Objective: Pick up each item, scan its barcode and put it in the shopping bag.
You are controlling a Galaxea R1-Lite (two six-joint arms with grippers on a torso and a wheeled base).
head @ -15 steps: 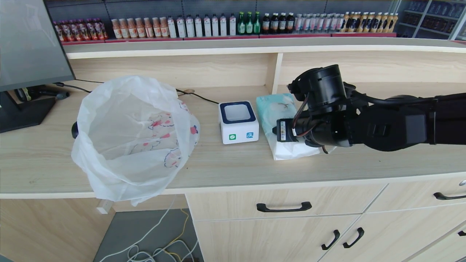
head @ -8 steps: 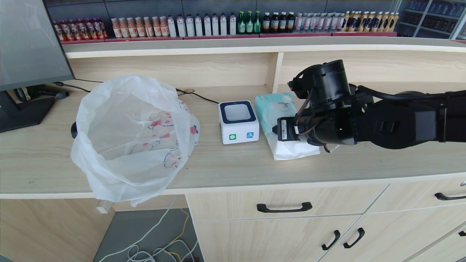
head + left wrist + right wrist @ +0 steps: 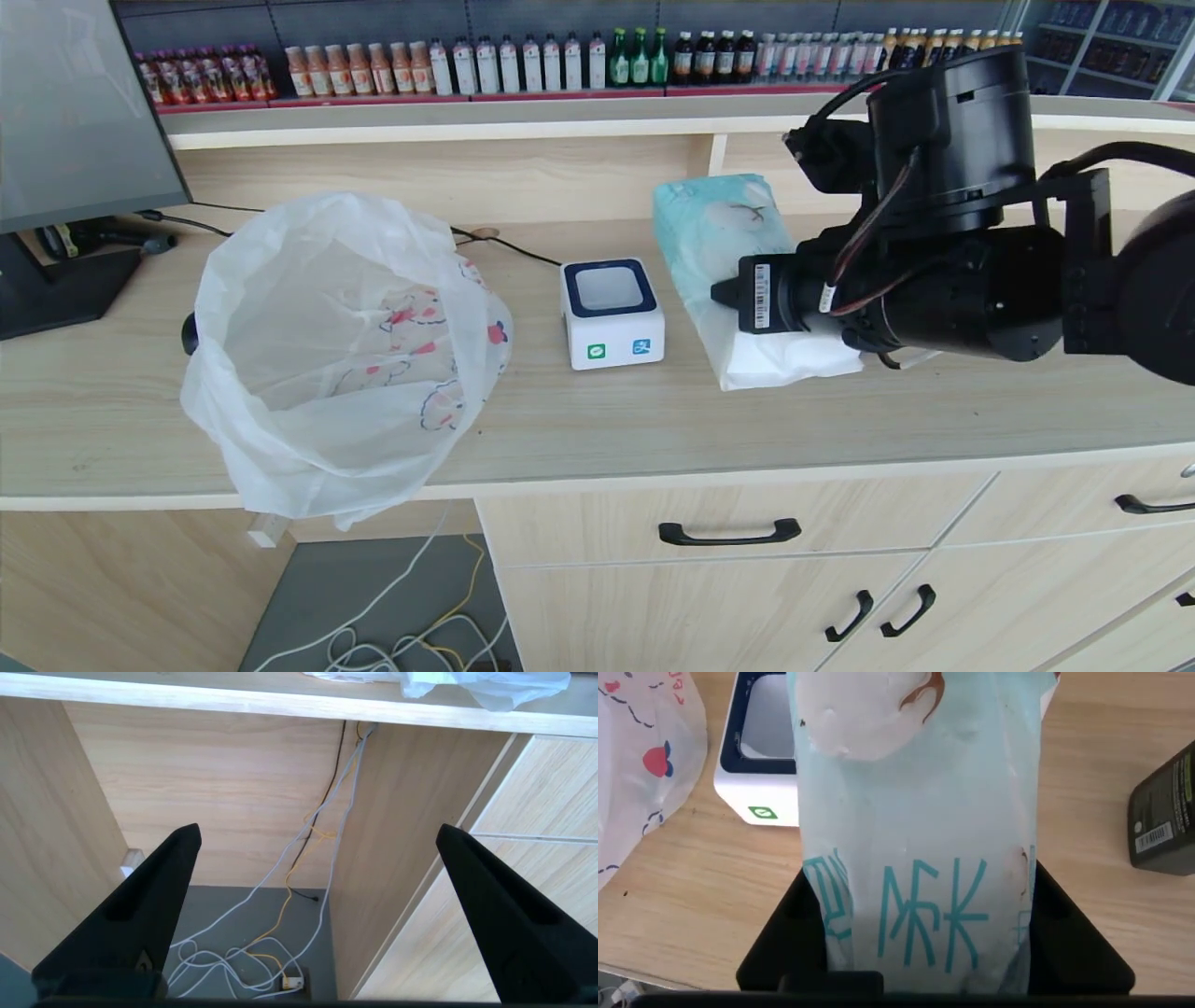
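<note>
My right gripper [image 3: 920, 952] is shut on a pale teal and white tissue pack [image 3: 719, 243], one finger on each long side, and holds it above the counter to the right of the scanner. In the right wrist view the tissue pack [image 3: 915, 859] hangs over the white scanner [image 3: 757, 765] and the wood. The scanner [image 3: 611, 313] has a pale grey window in a dark blue frame on top. The white shopping bag [image 3: 336, 345] stands open at the counter's left front edge. My left gripper [image 3: 318, 915] is open, below the counter, facing cables on the floor.
A dark box [image 3: 1167, 812] with a barcode lies on the counter beside the pack. A monitor [image 3: 84, 103] stands at the far left. A raised wooden ledge [image 3: 448, 131] runs along the counter's back. Drawers [image 3: 728, 532] sit below.
My right arm has risen and drawn back to the right, lifting the tissue pack off the counter. The bag and the scanner have stayed put.
</note>
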